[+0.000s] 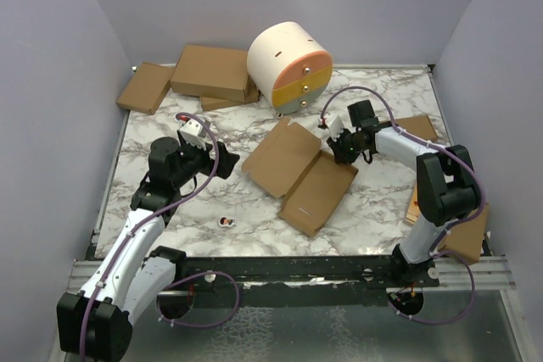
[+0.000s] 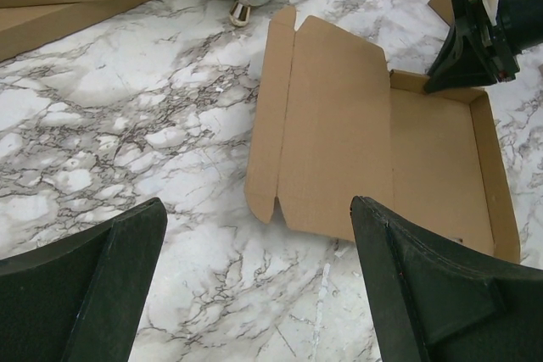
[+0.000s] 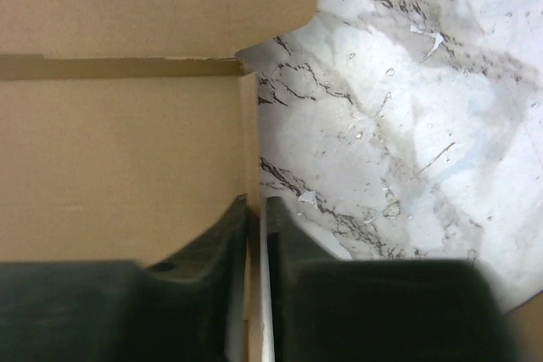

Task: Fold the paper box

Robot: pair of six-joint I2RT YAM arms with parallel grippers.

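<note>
Right jaws clamp the upright side wall of the paper box (image 3: 110, 142); left jaws gape wide apart.
Box lies mid-tabletop (image 1: 373, 209), its crease running near-left to far-right, with the flat lid panel toward the nearby left arm, which looks best placed to lift it.

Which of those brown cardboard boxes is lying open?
The paper box mid-table: spread open with flaps out, its side wall pinched by the right jaws. The boxes at the back left are closed.
</note>
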